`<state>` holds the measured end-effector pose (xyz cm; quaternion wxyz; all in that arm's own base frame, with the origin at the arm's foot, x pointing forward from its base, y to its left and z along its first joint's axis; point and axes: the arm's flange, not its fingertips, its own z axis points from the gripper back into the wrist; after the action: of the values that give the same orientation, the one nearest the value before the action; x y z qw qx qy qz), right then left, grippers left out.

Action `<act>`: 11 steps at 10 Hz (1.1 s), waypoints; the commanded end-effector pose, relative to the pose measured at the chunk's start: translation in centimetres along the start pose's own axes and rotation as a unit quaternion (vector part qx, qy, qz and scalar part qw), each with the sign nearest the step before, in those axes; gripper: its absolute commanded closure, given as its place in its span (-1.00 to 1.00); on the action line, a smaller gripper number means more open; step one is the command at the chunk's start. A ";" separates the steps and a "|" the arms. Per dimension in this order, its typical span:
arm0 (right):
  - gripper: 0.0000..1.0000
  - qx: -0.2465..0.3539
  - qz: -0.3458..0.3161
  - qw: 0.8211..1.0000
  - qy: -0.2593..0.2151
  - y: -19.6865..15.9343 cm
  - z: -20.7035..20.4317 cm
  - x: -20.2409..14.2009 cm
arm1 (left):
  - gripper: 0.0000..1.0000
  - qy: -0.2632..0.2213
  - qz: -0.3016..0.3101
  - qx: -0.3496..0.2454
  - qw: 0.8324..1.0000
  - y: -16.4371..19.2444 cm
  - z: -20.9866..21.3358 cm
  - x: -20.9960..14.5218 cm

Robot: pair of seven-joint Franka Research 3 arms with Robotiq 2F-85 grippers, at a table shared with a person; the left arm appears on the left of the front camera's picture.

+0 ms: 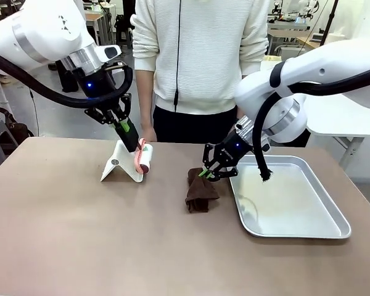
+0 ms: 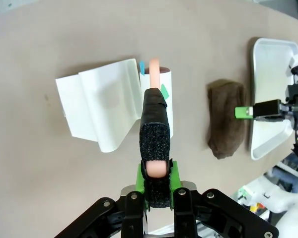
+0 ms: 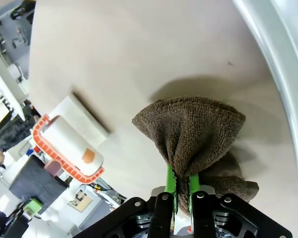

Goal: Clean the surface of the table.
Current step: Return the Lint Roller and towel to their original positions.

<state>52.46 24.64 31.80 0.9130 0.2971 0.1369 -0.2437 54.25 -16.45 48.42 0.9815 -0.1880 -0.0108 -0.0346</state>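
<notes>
My right hand (image 1: 205,173) reaches down and leftward from the tray (image 1: 333,213), its wrist bent low over the table (image 1: 61,234). Its fingers (image 3: 170,184) are pinched tight on a bunched fold of the brown cloth (image 1: 200,191), whose lower part rests on the table just left of the tray.

My left hand (image 1: 128,134) slants down from the upper left, farther from the tray. It is clamped hard on the black handle (image 2: 154,167) of a lint roller (image 1: 145,158), whose white roll touches a white folded stand (image 1: 122,164) standing on the table beyond the cloth.

The table's brownish top spreads under both hands, and a person (image 1: 200,61) in a white sweater stands at its far edge.
</notes>
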 end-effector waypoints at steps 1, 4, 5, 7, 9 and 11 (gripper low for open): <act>0.78 -0.013 -0.022 1.000 0.005 1.4 -0.1 0.7 | 0.59 0.020 0.013 -0.019 1.000 0.6 0.6 0.5; 0.78 -0.023 -0.022 0.999 0.016 1.6 -0.4 0.9 | 0.59 0.002 0.040 -0.038 0.998 1.4 -0.4 0.4; 0.78 -0.025 -0.021 0.999 0.021 1.6 -0.7 1.0 | 0.59 -0.009 0.054 -0.043 0.998 1.5 -0.9 0.7; 0.78 -0.025 -0.020 0.999 0.025 1.6 -0.7 1.0 | 0.59 -0.009 0.059 -0.039 0.997 1.7 -1.2 1.0; 0.78 -0.026 -0.024 0.999 0.027 1.5 -0.8 1.2 | 0.59 -0.013 0.067 -0.039 0.997 2.0 -1.1 0.6; 0.78 -0.031 -0.025 0.999 0.033 1.7 -1.1 1.3 | 0.59 -0.016 0.076 -0.040 0.996 2.9 -1.0 0.3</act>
<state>53.34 25.52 30.77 0.9093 0.2893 0.1709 -0.2457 55.56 -14.71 46.37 0.9747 -0.2217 -0.0044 0.0279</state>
